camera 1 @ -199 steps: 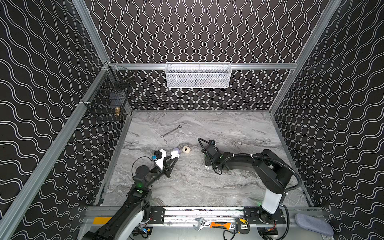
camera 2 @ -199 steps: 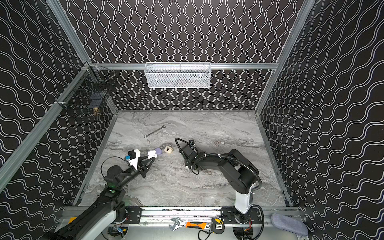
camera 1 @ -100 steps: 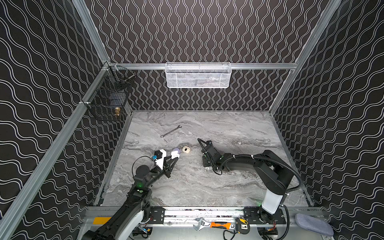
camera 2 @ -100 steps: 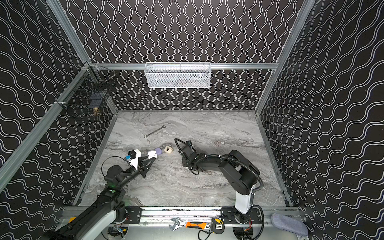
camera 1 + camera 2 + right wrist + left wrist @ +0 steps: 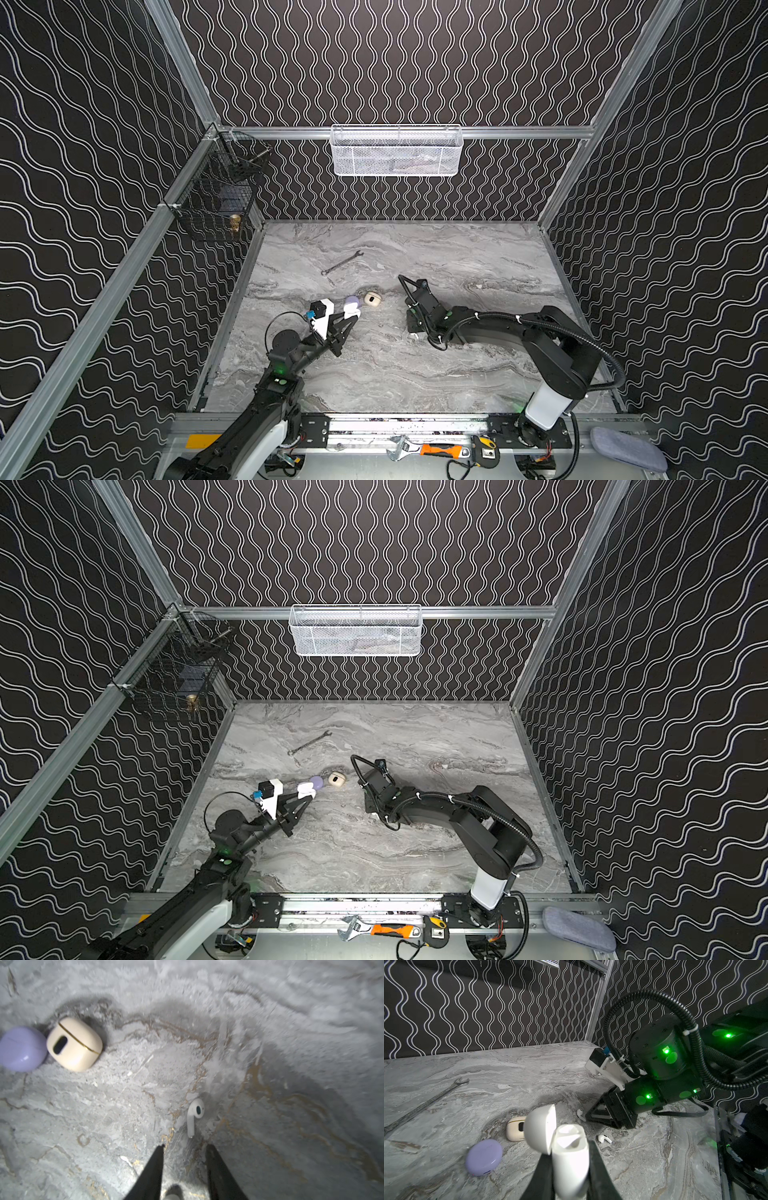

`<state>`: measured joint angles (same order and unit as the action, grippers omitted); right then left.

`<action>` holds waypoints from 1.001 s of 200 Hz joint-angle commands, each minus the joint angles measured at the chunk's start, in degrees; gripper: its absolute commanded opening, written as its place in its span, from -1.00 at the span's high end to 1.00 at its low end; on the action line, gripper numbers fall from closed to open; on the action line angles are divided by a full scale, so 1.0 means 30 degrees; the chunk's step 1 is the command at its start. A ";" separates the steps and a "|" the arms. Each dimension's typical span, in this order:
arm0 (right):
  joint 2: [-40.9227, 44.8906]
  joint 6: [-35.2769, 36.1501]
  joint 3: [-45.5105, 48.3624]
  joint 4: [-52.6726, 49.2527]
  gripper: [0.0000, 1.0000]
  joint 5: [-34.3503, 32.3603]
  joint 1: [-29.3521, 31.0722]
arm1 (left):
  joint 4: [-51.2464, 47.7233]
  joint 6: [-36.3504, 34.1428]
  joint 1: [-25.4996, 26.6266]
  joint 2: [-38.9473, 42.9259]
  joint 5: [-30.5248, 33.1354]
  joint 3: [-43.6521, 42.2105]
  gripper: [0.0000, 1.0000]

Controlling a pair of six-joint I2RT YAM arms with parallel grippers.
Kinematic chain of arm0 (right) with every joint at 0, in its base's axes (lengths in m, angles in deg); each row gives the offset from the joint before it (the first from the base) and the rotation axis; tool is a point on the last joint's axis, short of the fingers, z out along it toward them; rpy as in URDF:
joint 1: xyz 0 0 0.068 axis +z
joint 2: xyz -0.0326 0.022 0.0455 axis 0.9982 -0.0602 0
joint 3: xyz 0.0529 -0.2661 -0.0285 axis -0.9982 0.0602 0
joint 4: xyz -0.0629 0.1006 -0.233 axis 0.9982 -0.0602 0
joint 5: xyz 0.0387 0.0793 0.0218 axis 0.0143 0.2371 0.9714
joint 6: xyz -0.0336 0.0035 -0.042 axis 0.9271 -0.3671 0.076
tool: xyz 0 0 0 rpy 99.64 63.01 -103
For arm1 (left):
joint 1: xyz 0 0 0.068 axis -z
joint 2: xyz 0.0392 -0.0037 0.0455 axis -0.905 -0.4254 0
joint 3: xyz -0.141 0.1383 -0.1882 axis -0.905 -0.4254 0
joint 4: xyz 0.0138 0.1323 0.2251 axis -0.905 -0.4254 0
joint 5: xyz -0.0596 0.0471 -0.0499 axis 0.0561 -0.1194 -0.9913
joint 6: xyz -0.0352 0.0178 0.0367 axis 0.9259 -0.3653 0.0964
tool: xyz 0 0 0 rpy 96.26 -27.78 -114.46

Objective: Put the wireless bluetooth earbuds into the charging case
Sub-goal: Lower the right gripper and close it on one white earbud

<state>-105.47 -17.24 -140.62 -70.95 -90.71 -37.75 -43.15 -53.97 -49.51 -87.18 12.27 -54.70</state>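
The earbuds lie loose on the counter (image 5: 291, 1043): one white earbud (image 5: 194, 1115) rests flat just ahead of the right end effector (image 5: 185, 1145), not touching it, and a second earbud (image 5: 604, 1138) lies nearby, between the two arms; the right end effector is spread, with nothing between its fingertips; the left end effector (image 5: 568, 1148) is pinching the white charging case (image 5: 570, 1165) by its sides, seemingly clear of the counter, its lid (image 5: 539, 1128) swung open and its mouth facing away from the wrist, with no earbud visible in the sockets; so the step in hand looks like picking up the first earbud, with insertion not yet begun; the near earbud's long axis is its stem, which runs roughly in line with the right fingers, stem tip toward them, bulb away, dark grille turned upward; the next move probably calls for a short advance so the fingers bracket the piece, a gentle close on something so small and smooth, then a turn to bring the stem down into the case; a lilac case (image 5: 21, 1049) and a cream case (image 5: 74, 1044) sit closed side by side, off to one side.
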 commanded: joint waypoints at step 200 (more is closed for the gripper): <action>-0.3958 0.0777 -0.3019 -0.1687 0.36 -0.0393 -0.0555 | 0.1241 -0.0123 -0.0007 0.0510 -0.0842 -0.0291 1.00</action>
<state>-116.98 -14.79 -150.06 -73.55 -94.14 -39.37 -40.77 -53.95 -49.51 -85.61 9.78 -55.46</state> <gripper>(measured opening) 0.342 0.198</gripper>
